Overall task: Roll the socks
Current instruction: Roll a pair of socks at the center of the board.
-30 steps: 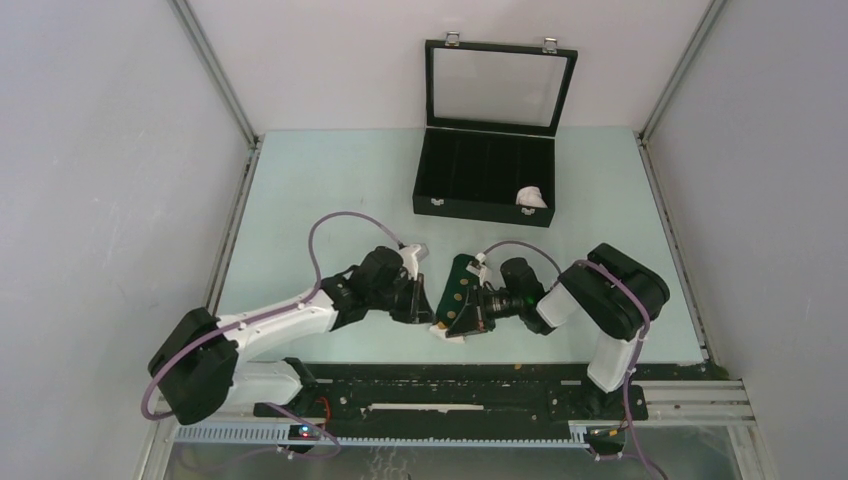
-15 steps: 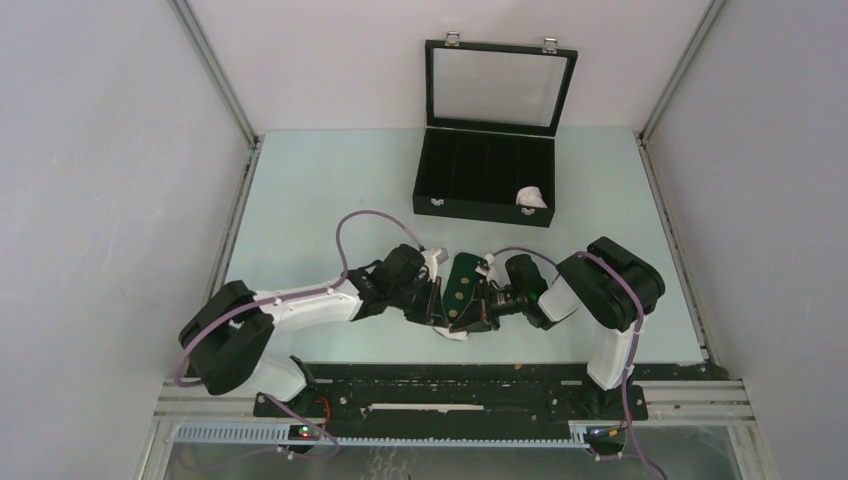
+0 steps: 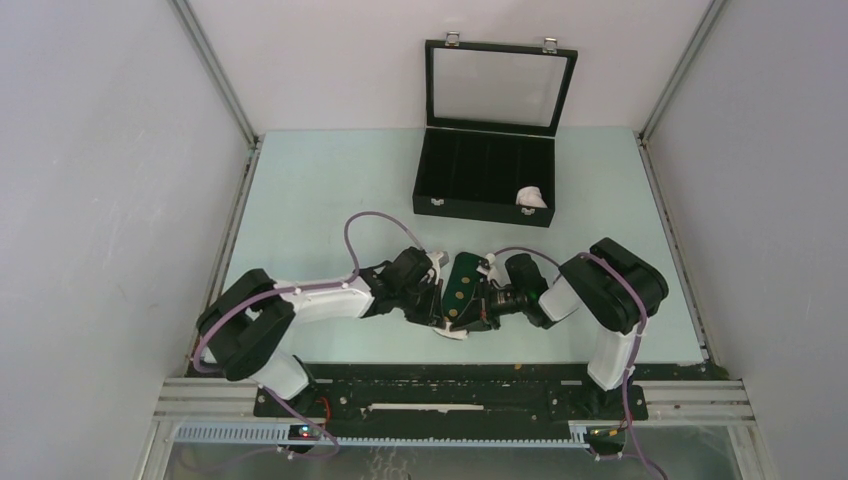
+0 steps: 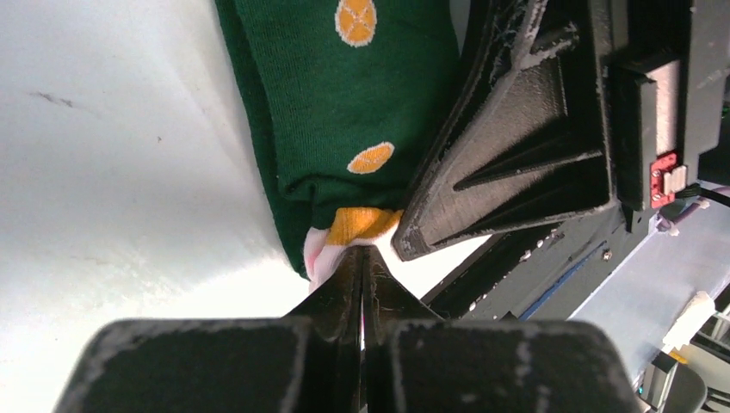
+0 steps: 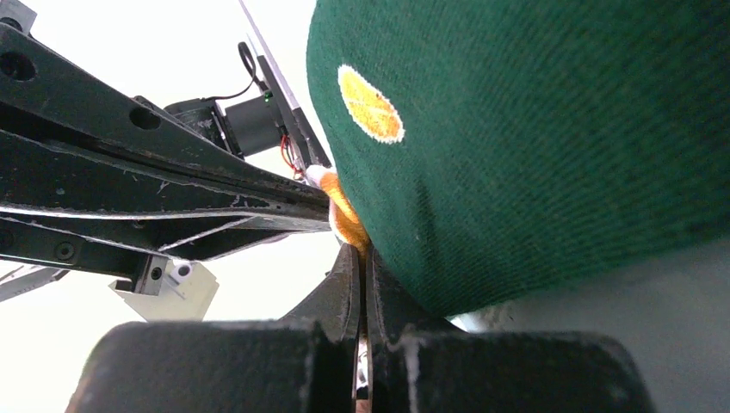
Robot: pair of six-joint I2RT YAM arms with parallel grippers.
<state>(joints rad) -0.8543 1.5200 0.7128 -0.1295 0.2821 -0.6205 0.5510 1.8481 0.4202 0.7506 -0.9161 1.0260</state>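
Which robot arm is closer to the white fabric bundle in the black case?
Right. The right arm lies nearside of the white fabric bundle; the left arm, farther left.

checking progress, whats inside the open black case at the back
One white fabric bundle sits in the near right corner of the case. The other compartments look dark, with nothing visible in them, though the front wall hides the floor just behind it.

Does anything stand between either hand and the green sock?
Nothing visible does. The left hand and the right hand are each shut on the green sock at its white-orange end, from opposite sides.
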